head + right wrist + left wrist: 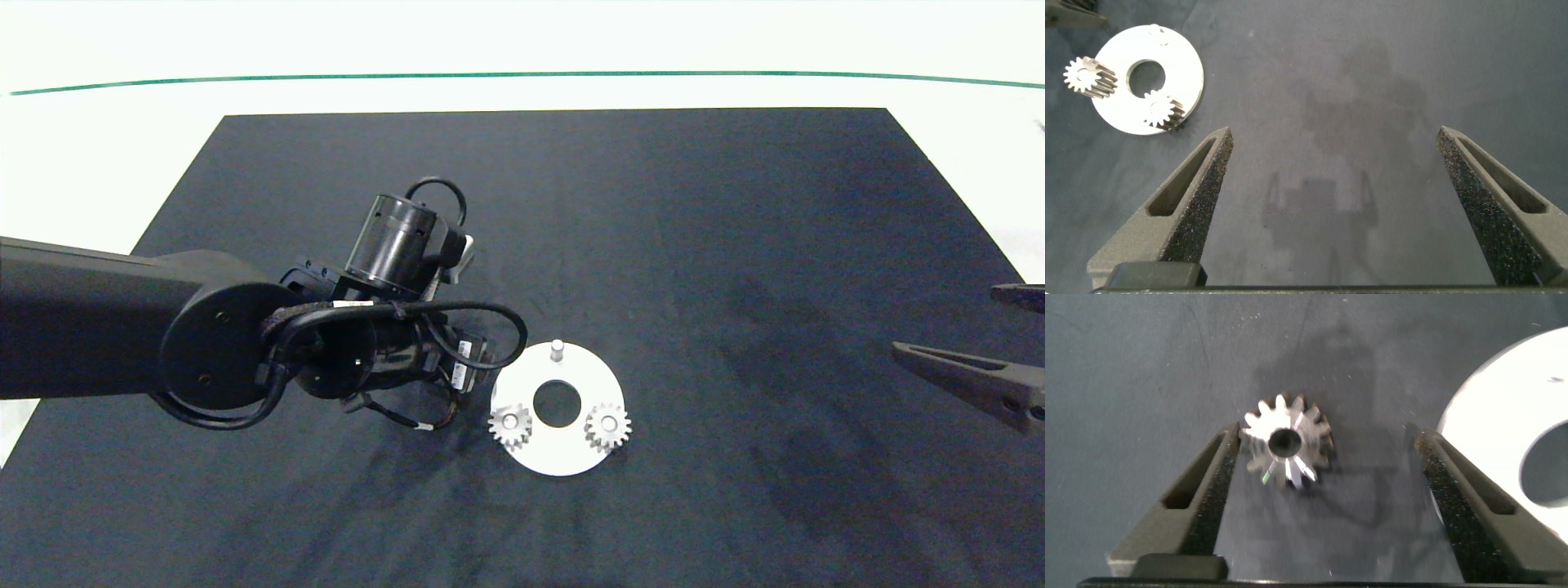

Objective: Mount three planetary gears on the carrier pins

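While the left arm [204, 343] reaches in low over the black mat [735, 245] and bends down just beside the white disc [563, 453], its wrist points down at a slant to the cloth. The left gripper [1327, 469] hangs spread wide over a loose gear [1286, 443]; one finger [1200, 498] is touching or nearly touching the gear's teeth, the other stands well apart, so nothing is grasped. That gear lies flat on the mat just beside the disc's rim. On the disc, two gears [510, 424] [608, 425] already sit over pins on the side nearest the robot, and the far pin [557, 349] stands bare. Well away from the disc, the right gripper [1331, 204] hovers idle, fingers wide apart and holding nothing.
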